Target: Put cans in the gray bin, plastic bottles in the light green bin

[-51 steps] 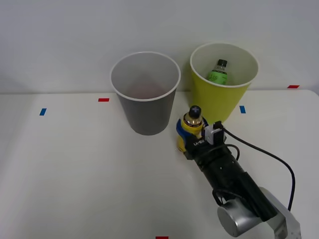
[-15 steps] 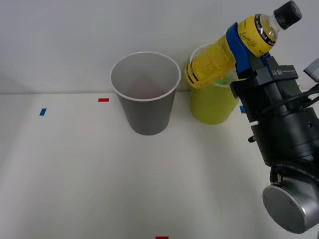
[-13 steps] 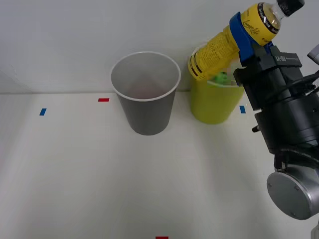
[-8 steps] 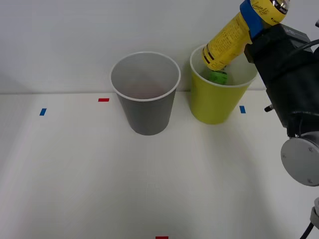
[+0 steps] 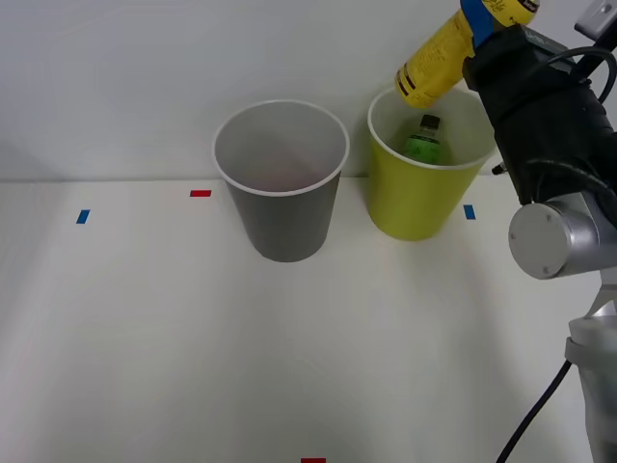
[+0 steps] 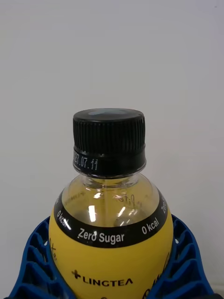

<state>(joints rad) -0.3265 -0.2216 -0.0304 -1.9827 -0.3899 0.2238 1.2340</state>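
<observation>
Far left of the pincer and lower down stands the gray bin (image 5: 281,179) on the white table (image 5: 193,338), with no bottle seen inside. Just below the pincer (image 5: 482,24) is the light green bin (image 5: 424,198), holding the green-label bottle (image 5: 422,141). The blue fingers (image 6: 32,261) pinch the yellow bottle (image 5: 439,60), tilted above that bin's rim, black cap (image 6: 108,138) pointing away.

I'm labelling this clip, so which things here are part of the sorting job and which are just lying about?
Part of the job: yellow bottle in the claw, green-label bottle, light green bin, gray bin.

Lying about: red tape marks, blue tape marks on the table.
</observation>
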